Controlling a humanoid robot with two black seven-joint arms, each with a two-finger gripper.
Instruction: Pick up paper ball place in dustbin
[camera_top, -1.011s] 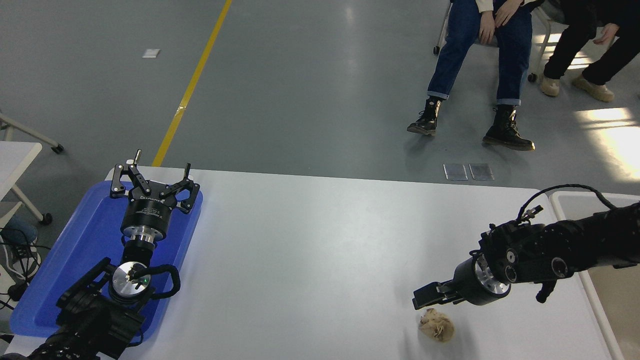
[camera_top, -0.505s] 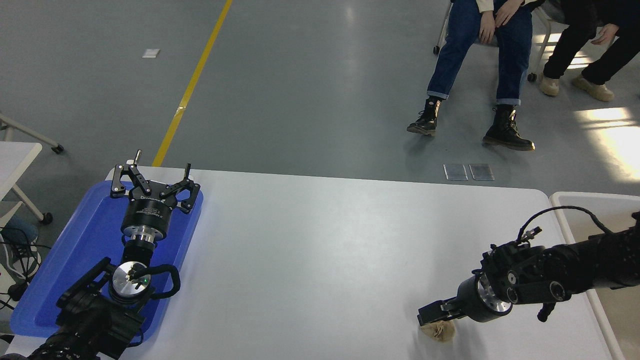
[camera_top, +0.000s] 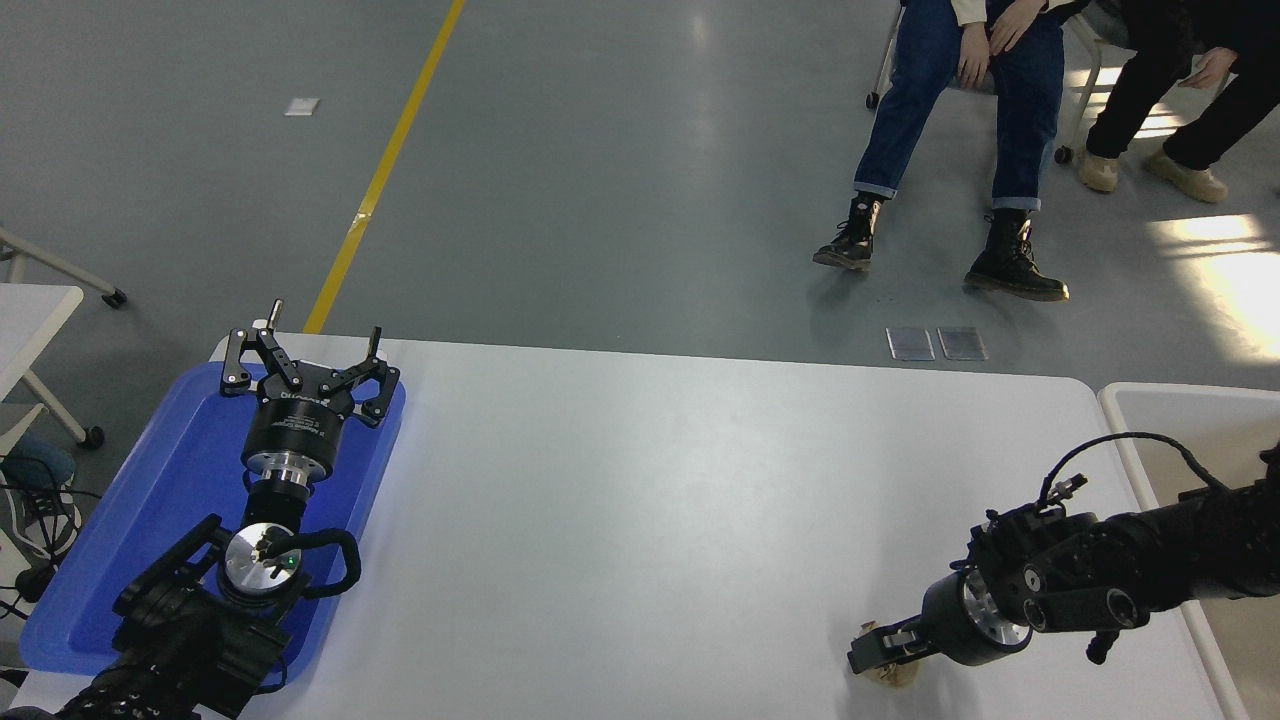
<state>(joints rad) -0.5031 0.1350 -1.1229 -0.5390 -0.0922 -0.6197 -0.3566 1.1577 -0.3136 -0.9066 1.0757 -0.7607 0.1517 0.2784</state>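
The paper ball (camera_top: 897, 676), a tan wrinkly wad, lies on the white table (camera_top: 640, 480) near its front right. It is mostly hidden under my right gripper (camera_top: 872, 652). Only small tan bits show at the gripper's tip and below it. The gripper is low on the ball, coming in from the right edge. It grips the ball. The dustbin (camera_top: 1118, 402), with a white rim and beige inside, stands at the right edge behind my right arm. My left gripper (camera_top: 312, 338) is parked open over the blue tray.
A flat blue tray (camera_top: 130, 520) lies at the table's left under my left arm. Two people sit beyond the far side, their legs and boots (camera_top: 1010, 270) on the grey floor. Another table's corner (camera_top: 30, 310) shows at the left edge.
My right gripper has come down and toward the front edge, from just above the paper ball to onto it, covering most of it. The left arm has not moved.
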